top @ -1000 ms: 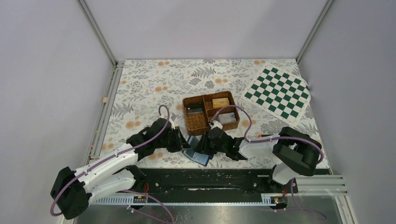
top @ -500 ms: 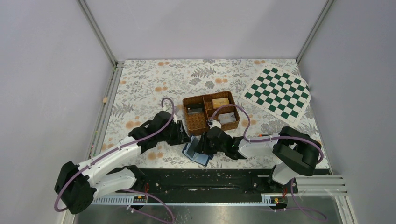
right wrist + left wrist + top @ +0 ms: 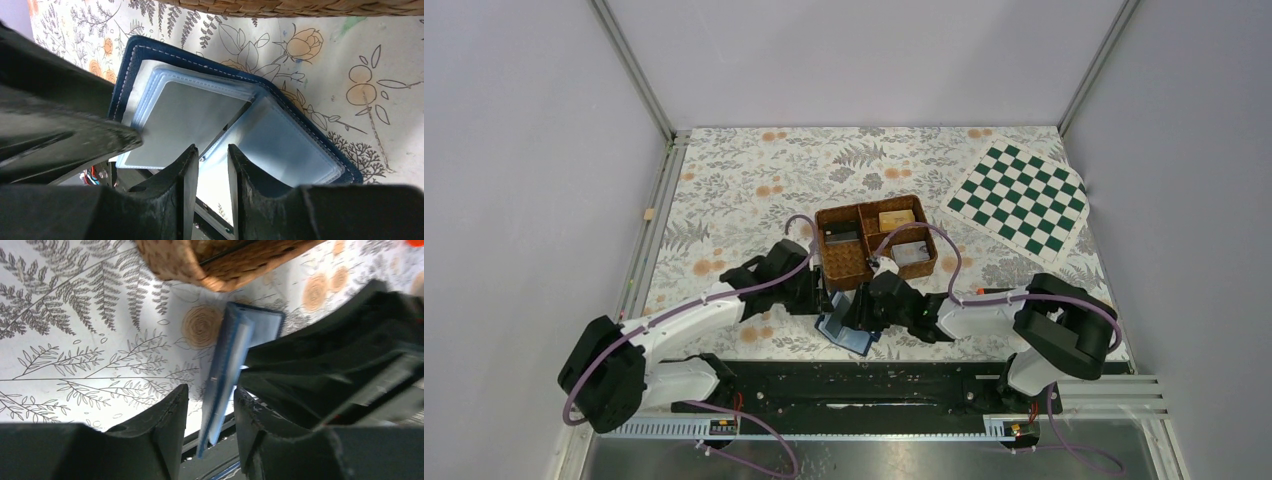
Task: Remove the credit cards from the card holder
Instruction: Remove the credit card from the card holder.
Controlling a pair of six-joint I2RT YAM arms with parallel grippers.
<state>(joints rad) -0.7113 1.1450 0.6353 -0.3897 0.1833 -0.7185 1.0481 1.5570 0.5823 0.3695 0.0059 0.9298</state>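
A table is covered by a white cloth printed with grey ferns and orange flowers [image 3: 744, 170], enclosed by plain grey walls with metal corner posts. A green-and-white chequered board [image 3: 1019, 200] lies at the far right. A brown wicker three-compartment tray [image 3: 844, 265] sits mid-table.

Just in front of the tray, the small navy card holder with a light blue pocketed inside [image 3: 849, 330] is lying open between the left gripper [image 3: 822, 300] and the right gripper [image 3: 861, 312]. From above it is largely covered by them.

Only the left wrist view shows one half of the holder [image 3: 225, 370] raised on edge between the spread fingers of the left gripper [image 3: 209, 400]; contact cannot be made out.

Only the right wrist view shows the clear pockets [image 3: 280, 135], with a leaf edge running into the narrow gap of the right gripper [image 3: 212, 152]. Its fingers are slightly parted, and a pinch cannot be confirmed. Individual cards cannot be distinguished.
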